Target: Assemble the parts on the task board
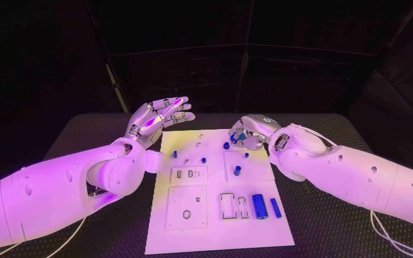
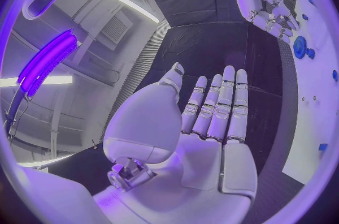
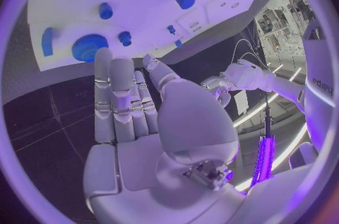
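- While the flat white rectangular task board [image 1: 215, 210] lies at the table's centre, the silver left hand [image 1: 157, 119] hovers off its 11 o'clock corner, fingers spread wide and holding nothing;
- the silver right hand [image 1: 247, 131] sits over the board's 1 o'clock corner, fingers partly curled in its wrist view, palm empty, right by a small blue toothed gear [image 3: 89, 47] and a blue peg [image 3: 124, 38];
- a blue cylinder [image 1: 258, 203] and a thinner blue bar [image 1: 276, 208] lie at the board's 4 o'clock, beside white slotted blocks [image 1: 233, 205];
- these parts look light, rigid and smooth, likely slippery plastic; the cylinder may roll, so pinching it across its middle seems safest; the gear is best taken by its rim.
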Robot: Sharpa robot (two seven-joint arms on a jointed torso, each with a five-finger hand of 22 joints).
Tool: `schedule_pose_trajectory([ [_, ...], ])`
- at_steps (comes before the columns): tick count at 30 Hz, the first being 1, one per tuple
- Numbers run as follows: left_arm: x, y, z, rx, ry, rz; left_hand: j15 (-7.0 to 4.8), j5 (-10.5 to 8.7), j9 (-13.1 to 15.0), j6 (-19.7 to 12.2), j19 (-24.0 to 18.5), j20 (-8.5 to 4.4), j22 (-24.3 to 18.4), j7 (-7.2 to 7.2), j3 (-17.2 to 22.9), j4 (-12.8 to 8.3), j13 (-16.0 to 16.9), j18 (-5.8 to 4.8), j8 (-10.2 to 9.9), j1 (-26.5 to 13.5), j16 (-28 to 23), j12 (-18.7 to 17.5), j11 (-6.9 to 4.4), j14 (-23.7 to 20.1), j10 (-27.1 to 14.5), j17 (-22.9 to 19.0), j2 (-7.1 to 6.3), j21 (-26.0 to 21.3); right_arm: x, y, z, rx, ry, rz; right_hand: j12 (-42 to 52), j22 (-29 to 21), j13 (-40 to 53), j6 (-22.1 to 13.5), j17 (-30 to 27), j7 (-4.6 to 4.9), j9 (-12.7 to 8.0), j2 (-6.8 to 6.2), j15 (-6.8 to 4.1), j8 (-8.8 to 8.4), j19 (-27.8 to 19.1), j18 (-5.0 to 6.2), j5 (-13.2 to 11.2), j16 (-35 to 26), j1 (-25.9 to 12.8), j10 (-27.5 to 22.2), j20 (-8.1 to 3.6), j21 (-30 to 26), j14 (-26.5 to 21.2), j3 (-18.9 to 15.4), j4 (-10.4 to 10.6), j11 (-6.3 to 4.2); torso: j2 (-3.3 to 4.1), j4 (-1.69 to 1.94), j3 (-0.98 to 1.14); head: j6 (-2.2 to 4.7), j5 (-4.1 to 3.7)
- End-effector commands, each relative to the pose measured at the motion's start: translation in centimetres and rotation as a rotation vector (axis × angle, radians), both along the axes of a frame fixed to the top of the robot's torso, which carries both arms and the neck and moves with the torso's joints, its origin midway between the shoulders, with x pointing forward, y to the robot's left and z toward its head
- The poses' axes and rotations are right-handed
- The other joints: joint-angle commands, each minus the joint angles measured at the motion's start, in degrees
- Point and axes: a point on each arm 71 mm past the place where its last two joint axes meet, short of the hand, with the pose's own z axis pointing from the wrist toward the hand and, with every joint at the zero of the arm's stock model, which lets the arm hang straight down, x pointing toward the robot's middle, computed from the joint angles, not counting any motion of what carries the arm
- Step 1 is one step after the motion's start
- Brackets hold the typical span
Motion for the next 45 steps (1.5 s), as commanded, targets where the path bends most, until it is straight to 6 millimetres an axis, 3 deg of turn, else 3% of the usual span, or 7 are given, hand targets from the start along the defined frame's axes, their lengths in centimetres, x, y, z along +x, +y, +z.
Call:
schedule_pose_trajectory([
  [1,-0.2,-0.4,0.3,0.006,-0.011,-0.053,-0.06,-0.09,-0.1,0.4,0.4,-0.03,-0.1,3.65,0.0,-0.4,-0.1,1.1,0.2,0.7,0.2,0.3,-0.13,0.3,0.4,0.0,-0.03,0.4,0.3,0.3,0.1,-0.132,-0.039,-0.023,-0.2,2.0,0.0,-0.9,4.8,0.07,0.0,-0.83,0.02,-0.26,0.7,0.46,-0.3,4.3,-0.1,-0.9,0.45,2.0,1.9,0.6,0.5,-0.16,1.38,-0.34,-0.28,0.35,0.07],
  [3,-0.3,-0.4,0.3,0.007,-0.011,-0.056,-0.03,-0.09,-0.2,0.3,0.4,-0.03,-0.1,3.78,0.0,-0.6,-0.1,1.08,0.2,0.9,0.2,0.2,-0.06,0.2,0.3,-0.1,-0.07,0.4,0.4,0.5,0.2,-0.138,-0.046,-0.025,-0.1,5.6,0.1,-1.3,9.4,0.11,0.0,-1.38,0.08,-0.17,1.9,0.04,-0.3,8.3,-0.2,-1.2,0.56,5.0,1.8,1.2,1.2,-0.15,1.67,-0.38,-0.3,0.32,0.21],
  [12,-0.4,-0.6,0.3,0.006,-0.009,-0.065,-0.02,-0.08,-0.2,0.3,0.4,-0.03,-0.1,3.8,0.0,-0.6,-0.2,1.08,0.2,0.9,0.2,0.2,-0.04,0.2,0.3,-0.1,-0.07,0.3,0.5,1.2,0.6,-0.145,-0.067,-0.026,0.0,13.9,0.3,-1.5,19.1,0.18,0.1,-2.4,0.24,-0.11,4.2,-1.11,-0.3,16.8,0.2,-1.1,0.88,11.7,1.7,2.9,3.1,0.06,2.52,-0.06,-0.29,0.25,0.35],
  [35,-0.2,-0.3,0.2,0.019,0.002,-0.053,0.04,-0.03,-0.3,0.2,0.5,-0.01,-0.2,3.94,0.1,-0.9,-0.2,1.03,0.1,1.2,0.2,0.1,0.07,0.1,0.2,-0.2,0.32,0.3,1.1,2.9,0.1,-0.192,-0.006,-0.004,0.4,18.8,0.4,-0.4,23.1,-0.2,0.2,-2.45,-0.08,0.23,5.4,-1.74,-0.1,20.8,1.0,1.7,0.67,15.7,1.6,6.2,5.1,-0.49,3.32,0.12,-0.4,-0.38,0.36],
  [45,-0.1,-0.1,0.4,0.018,-0.004,-0.05,0.05,-0.01,-0.3,0.2,0.5,-0.01,-0.2,3.96,0.3,-1.0,-0.2,1.04,0.1,1.3,0.2,0.1,0.08,0.1,0.2,-0.2,0.51,0.3,1.4,3.0,-0.3,-0.208,0.012,-0.011,0.7,19.3,0.7,0.2,23.4,-0.36,0.2,-2.83,-0.29,0.29,5.3,-1.76,-0.1,21.3,1.3,3.3,0.53,16.3,1.4,7.5,5.6,-0.79,3.43,-0.02,-0.46,-0.77,0.51],
])
